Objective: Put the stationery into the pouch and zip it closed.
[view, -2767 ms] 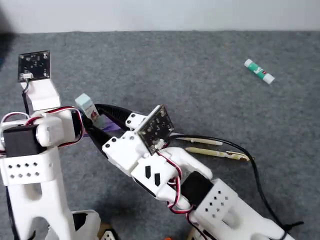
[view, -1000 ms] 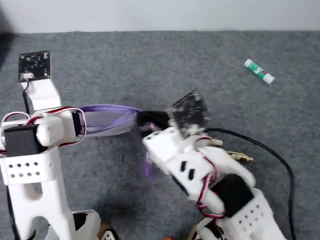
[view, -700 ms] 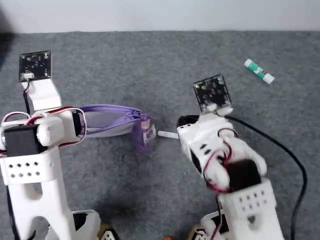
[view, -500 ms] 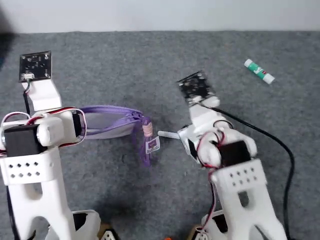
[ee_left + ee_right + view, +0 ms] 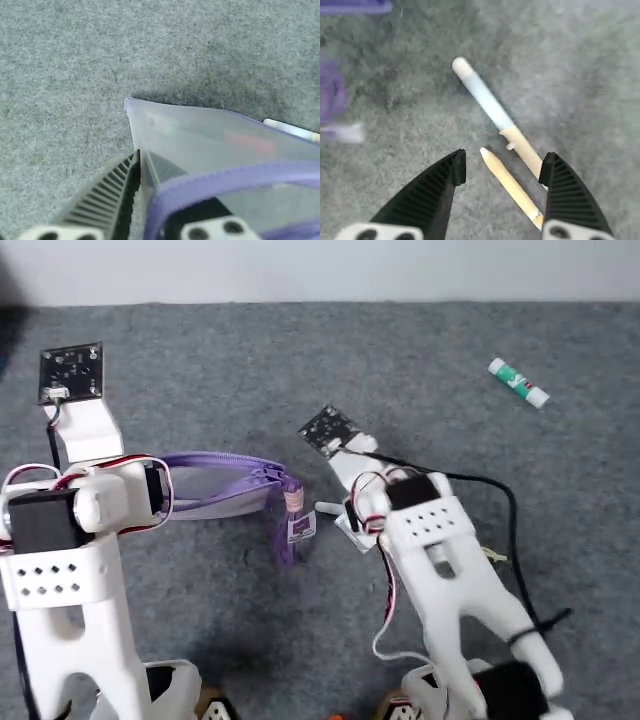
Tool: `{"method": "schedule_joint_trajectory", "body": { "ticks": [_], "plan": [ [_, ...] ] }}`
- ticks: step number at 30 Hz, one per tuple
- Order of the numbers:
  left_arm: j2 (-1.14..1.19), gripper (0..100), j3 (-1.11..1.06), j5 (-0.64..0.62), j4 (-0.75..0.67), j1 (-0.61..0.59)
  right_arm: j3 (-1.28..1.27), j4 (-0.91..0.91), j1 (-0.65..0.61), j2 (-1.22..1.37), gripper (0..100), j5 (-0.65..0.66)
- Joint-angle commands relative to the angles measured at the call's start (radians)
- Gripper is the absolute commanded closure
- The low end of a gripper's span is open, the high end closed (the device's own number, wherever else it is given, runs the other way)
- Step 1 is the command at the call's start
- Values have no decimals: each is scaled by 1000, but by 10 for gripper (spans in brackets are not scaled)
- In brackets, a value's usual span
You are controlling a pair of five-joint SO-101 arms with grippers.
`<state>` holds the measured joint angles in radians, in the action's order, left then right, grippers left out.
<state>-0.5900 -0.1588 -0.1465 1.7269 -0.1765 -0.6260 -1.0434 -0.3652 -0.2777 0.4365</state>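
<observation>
Here, grey carpet (image 5: 400, 370) under the pouch (image 5: 215, 488) runs to a pale wall (image 5: 320, 270).

Soft even light, faint diffuse shadows

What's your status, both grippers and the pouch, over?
Left gripper shut on pouch corner. Right gripper open, over pen and pencil on the mat. Glue stick far off, outside pouch.
</observation>
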Motion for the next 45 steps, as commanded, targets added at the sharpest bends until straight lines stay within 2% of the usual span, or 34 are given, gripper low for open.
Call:
{"method": "schedule_joint_trajectory", "body": {
  "ticks": [1, 8, 14, 28, 30, 34, 36, 42, 45],
  "plan": [
    [-3, 987, 73, -3, -3, 2, 91, 27, -21, 71, 752, 40],
    [-3, 987, 73, -2, -3, 2, 347, 13, -5, 348, 753, 40],
    [-3, 987, 73, -2, -2, 2, 523, -133, -36, 510, 753, 38],
    [-3, 987, 73, -2, -2, 2, 546, -71, -39, 700, 756, 46],
    [-3, 987, 73, -2, 0, 2, 566, -71, -33, 727, 805, 43],
    [-3, 987, 73, -2, 2, 2, 608, -79, -1, 723, 998, 38],
    [-3, 987, 73, -2, 2, 2, 612, -82, 19, 685, 962, 38],
    [-3, 987, 73, -8, 2, 5, 563, -85, 64, 495, 991, 38],
    [-3, 987, 73, -8, 3, 5, 531, -150, 64, 372, 991, 28]
  ]
}}
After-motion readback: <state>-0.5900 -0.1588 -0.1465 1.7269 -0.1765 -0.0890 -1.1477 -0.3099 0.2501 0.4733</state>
